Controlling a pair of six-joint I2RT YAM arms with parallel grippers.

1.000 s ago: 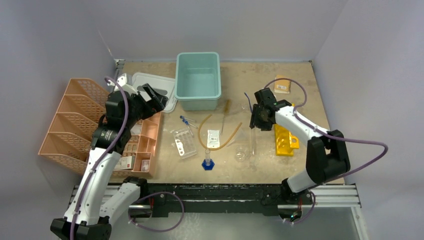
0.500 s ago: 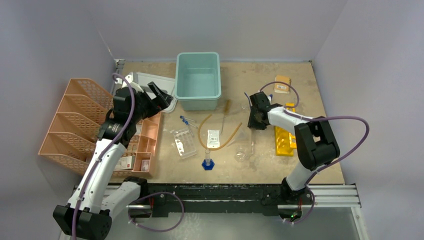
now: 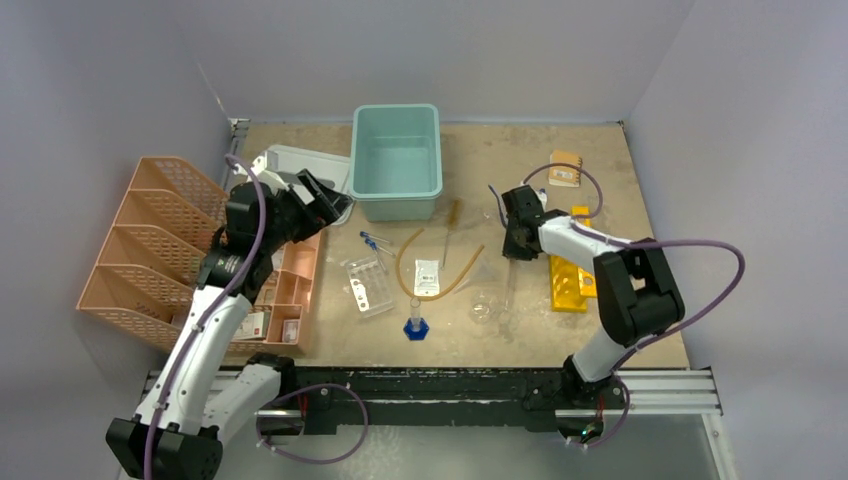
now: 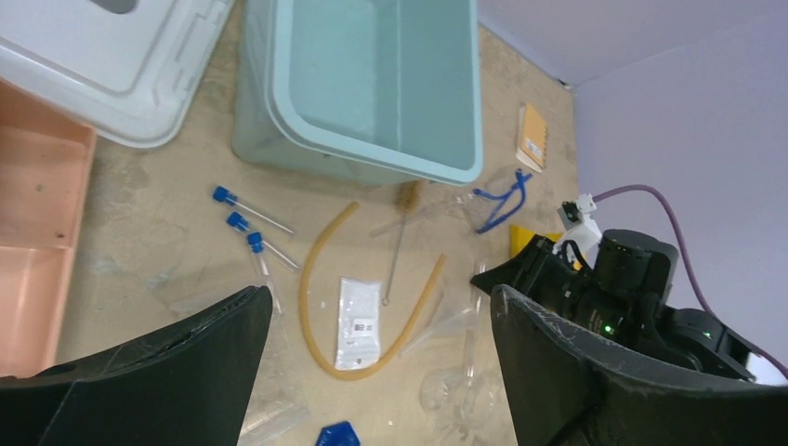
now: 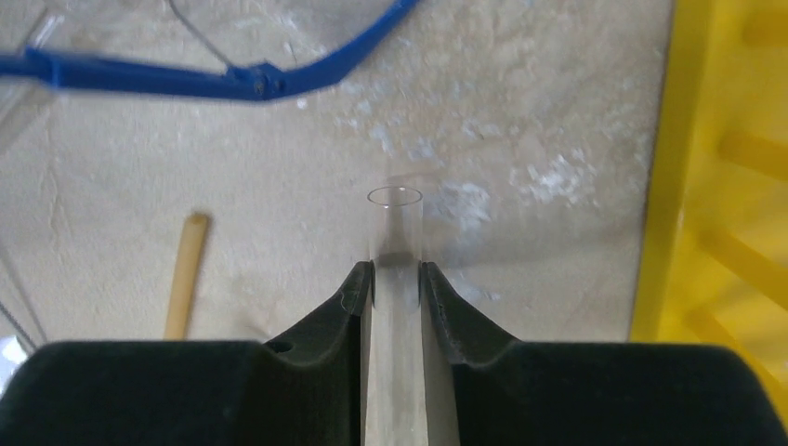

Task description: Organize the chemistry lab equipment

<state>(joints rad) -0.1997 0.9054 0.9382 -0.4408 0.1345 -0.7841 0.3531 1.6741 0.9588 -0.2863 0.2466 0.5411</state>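
Note:
My right gripper (image 5: 395, 272) is shut on a clear glass tube (image 5: 395, 218), open end forward, just above the table; in the top view it (image 3: 517, 240) sits beside the yellow rack (image 3: 565, 280). The blue-framed safety glasses (image 5: 232, 76) lie just beyond it. My left gripper (image 3: 325, 202) is open and empty, high over the table's left side. Below its view lie the amber tubing (image 4: 321, 307), the white packet (image 4: 358, 321), three blue-capped tubes (image 4: 243, 221), the glass dish (image 4: 455, 395) and the blue base of the cylinder (image 4: 336, 435).
A teal bin (image 3: 395, 108) stands at the back middle, with a white lid (image 3: 300, 165) to its left. Peach organiser trays (image 3: 150, 240) fill the left side. A brown notebook (image 3: 566, 168) lies back right. A clear plastic case (image 3: 368, 287) lies left of the tubing.
My left gripper has moved a little to the right, toward the bin. My right arm has folded its elbow back while its gripper stayed by the yellow rack.

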